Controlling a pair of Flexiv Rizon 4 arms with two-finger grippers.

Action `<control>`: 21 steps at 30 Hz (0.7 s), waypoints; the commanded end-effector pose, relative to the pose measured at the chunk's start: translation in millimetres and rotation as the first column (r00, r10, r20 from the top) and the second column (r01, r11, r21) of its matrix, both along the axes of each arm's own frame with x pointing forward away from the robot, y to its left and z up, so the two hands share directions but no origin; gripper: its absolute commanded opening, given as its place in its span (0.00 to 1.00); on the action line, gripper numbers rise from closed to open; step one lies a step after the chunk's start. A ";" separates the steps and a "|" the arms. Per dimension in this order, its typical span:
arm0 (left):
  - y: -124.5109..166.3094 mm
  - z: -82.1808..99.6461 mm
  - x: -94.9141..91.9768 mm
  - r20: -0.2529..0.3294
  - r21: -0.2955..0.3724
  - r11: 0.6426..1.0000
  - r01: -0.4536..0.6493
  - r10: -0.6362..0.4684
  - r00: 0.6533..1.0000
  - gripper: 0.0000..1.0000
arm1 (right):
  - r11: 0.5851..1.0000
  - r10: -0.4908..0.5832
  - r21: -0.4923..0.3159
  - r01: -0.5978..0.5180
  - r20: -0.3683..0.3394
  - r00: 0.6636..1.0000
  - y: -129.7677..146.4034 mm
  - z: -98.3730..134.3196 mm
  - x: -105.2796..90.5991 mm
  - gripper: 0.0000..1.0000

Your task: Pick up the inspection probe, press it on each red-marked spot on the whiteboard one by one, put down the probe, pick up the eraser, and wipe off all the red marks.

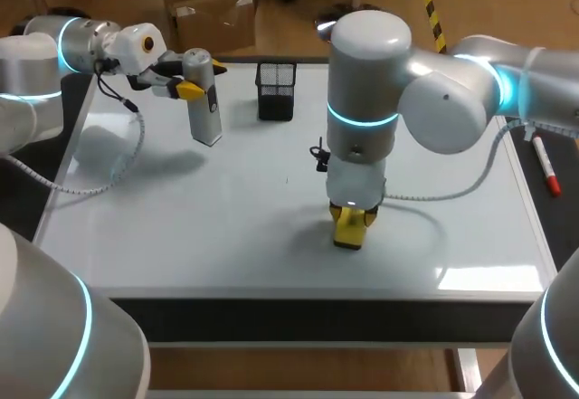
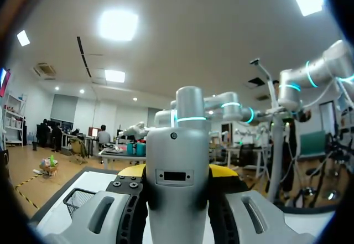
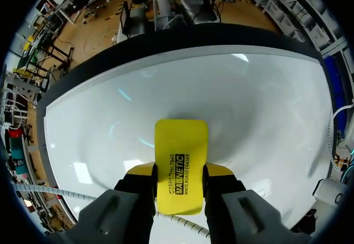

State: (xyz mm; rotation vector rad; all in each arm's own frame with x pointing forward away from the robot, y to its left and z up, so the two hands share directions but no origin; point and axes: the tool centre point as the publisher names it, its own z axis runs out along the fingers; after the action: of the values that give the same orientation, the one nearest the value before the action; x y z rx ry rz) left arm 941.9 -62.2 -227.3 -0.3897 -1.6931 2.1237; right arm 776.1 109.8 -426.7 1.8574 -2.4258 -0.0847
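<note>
The grey inspection probe (image 1: 204,100) is held upright in the air above the far left of the whiteboard (image 1: 208,236), and my left gripper (image 1: 185,87) is shut on it from the side. In the left wrist view the probe (image 2: 178,161) fills the space between that gripper's (image 2: 178,173) yellow tips. My right gripper (image 1: 355,214) points straight down near the board's front middle, shut on the yellow eraser (image 1: 349,229). The eraser (image 3: 181,155) is held close to the white surface by the right gripper (image 3: 178,173). No red marks show on the board.
A black mesh pen holder (image 1: 276,90) stands at the back of the board, right of the probe; it also shows as the mesh holder (image 2: 77,200) beside the left gripper. A red marker (image 1: 546,166) lies off the board's right edge.
</note>
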 end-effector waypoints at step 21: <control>0.4 1.6 0.6 0.000 0.002 1.000 0.003 -0.003 1.000 0.00 | 0.997 0.072 0.033 -0.074 0.072 0.995 -26.0 62.8 13.3 0.00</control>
State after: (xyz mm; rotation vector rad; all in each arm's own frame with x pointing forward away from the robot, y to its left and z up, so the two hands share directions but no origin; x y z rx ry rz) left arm 941.9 -62.2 -227.3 -0.3898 -1.6931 2.1237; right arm 786.0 88.7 -371.1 1.9824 -2.4279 -0.0415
